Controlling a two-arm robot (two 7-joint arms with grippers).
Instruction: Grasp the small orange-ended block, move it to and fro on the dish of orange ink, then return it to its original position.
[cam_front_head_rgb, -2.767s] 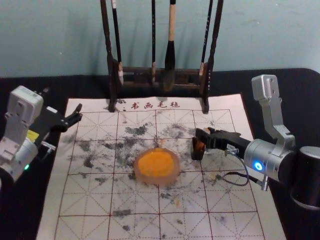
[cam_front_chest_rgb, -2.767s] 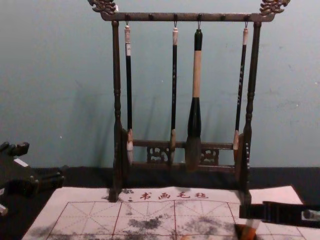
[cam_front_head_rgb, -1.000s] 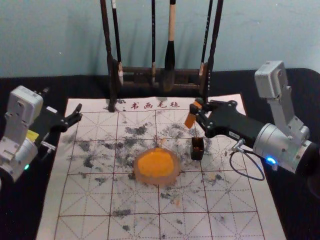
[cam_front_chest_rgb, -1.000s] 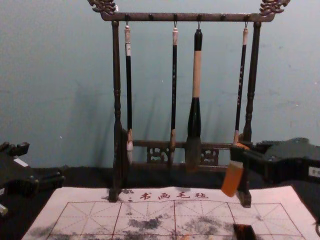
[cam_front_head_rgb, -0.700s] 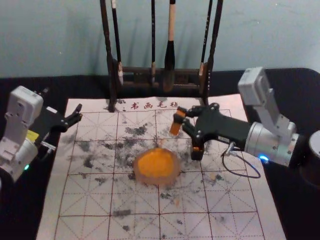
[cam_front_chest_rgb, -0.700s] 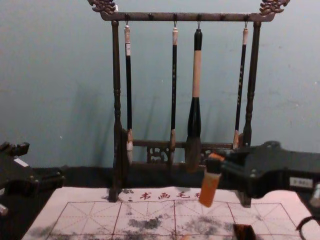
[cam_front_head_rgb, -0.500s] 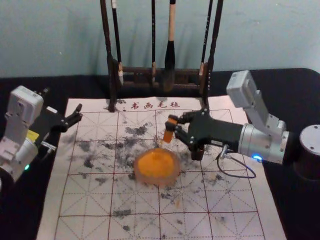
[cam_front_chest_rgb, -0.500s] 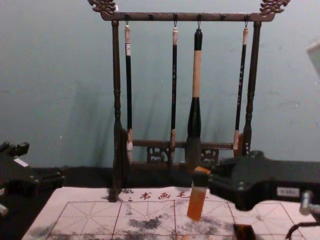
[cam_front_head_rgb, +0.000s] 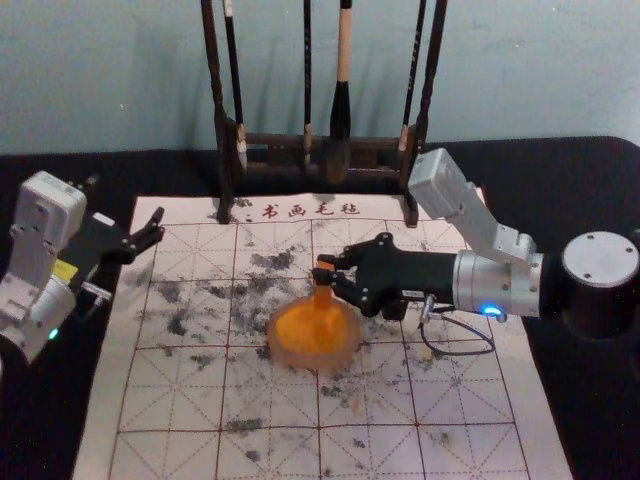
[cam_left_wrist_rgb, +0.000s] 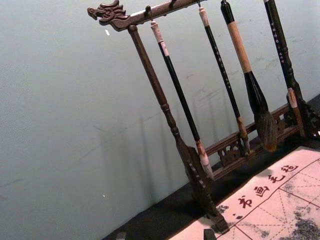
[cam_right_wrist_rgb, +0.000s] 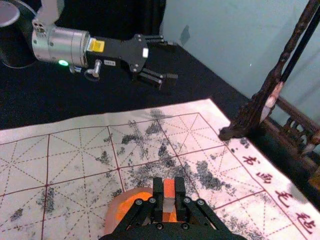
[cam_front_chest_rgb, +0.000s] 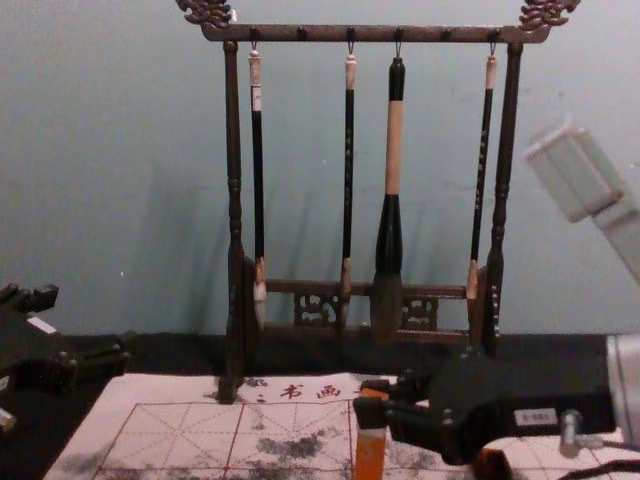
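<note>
The right gripper (cam_front_head_rgb: 324, 276) is closed on the small orange-ended block (cam_front_head_rgb: 323, 297), its two fingertips pressing the block from opposite sides, with only the block's width between them. It reaches in from the right, over the middle part of the mat (cam_front_head_rgb: 170, 400), about midway between the left and right edges. The block stands nearly upright, its lower end at the orange ink (cam_front_head_rgb: 300, 325) in the round dish (cam_front_head_rgb: 310, 363), toward the side nearer the mat's far edge; whether it touches the ink I cannot tell. Right of the dish, partly hidden by the right gripper, sits a small dark holder (cam_front_head_rgb: 395, 311).

The left gripper (cam_front_head_rgb: 159, 224) is parked by the mat's far left corner, its fingers spread wide.

At the mat's far edge stands a dark wooden rack (cam_front_head_rgb: 270, 142), with brushes hanging from it.

The head view gives the round outline of the dish and its pinkish rim. The right wrist view looks along the closed fingers, with an orange top and a pale part of the block between them. The chest view has the pale band side-on, above the orange lower part, and the rack's top bar; the left wrist view picks out a carved dragon head at the bar's end.
</note>
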